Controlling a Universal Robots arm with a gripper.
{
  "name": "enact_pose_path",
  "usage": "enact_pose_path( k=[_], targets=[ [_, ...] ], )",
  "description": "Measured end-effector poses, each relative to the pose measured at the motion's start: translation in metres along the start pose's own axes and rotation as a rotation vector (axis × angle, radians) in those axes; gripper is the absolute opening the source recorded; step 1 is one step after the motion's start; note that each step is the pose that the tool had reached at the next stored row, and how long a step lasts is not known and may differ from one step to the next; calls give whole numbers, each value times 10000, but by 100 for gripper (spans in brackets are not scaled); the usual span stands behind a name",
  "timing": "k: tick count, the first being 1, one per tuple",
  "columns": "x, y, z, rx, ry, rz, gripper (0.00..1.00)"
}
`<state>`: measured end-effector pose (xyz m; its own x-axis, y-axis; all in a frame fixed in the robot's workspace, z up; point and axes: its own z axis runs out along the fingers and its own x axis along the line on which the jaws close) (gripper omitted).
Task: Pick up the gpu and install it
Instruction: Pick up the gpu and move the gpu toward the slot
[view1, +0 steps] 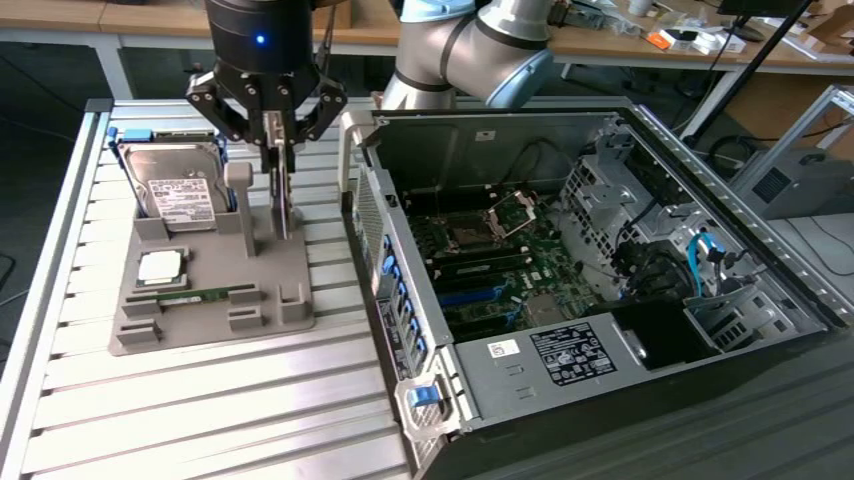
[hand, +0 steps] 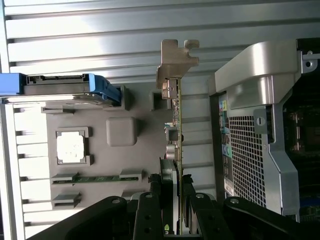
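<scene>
A: Where do we have the graphics card (view1: 282, 195)?

B: It stands on edge at the grey holder (view1: 267, 300), on the side nearest the computer case (view1: 441, 150). Its lower edge is at the slot. We cannot tell whether it sits in the slot or is just clear of it.

A: And the gripper (view1: 276, 140)?

B: It hangs straight above the card, mostly closed. One finger presses each flat face near the top edge, so we judge that it has hold of the card. From the wrist we see the card edge-on, running between the fingers (hand: 165, 187), with the metal bracket (hand: 175, 65) at its far end.

A: Why is it upright?

B: We think the holder props each part so that fingers coming from above meet two flat sides. The hard drive (view1: 180, 195) leans in its own cradle at the back. Nearer the front, the processor (view1: 162, 266) lies flat in a shallow pocket and the memory stick (view1: 200, 295) stands on edge between two slotted supports.

A: And the case?

B: It lies on its side with the open face up, just beside the holder, so the main board (view1: 494, 270) can be reached from above.

A: What do we stand all this on?

B: The holder sits on a ribbed metal table (view1: 200, 400), and the case rests partly on a dark mat. Behind them are wooden desks (view1: 694, 40) with scattered bits on top, like a workshop.
</scene>
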<state>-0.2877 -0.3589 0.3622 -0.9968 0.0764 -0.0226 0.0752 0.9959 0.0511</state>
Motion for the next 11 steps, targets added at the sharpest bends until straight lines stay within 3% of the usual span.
enact_pose_path(
  k=[11],
  targets=[
    [-2,3,-65,-11,1,0,27]
  ],
)
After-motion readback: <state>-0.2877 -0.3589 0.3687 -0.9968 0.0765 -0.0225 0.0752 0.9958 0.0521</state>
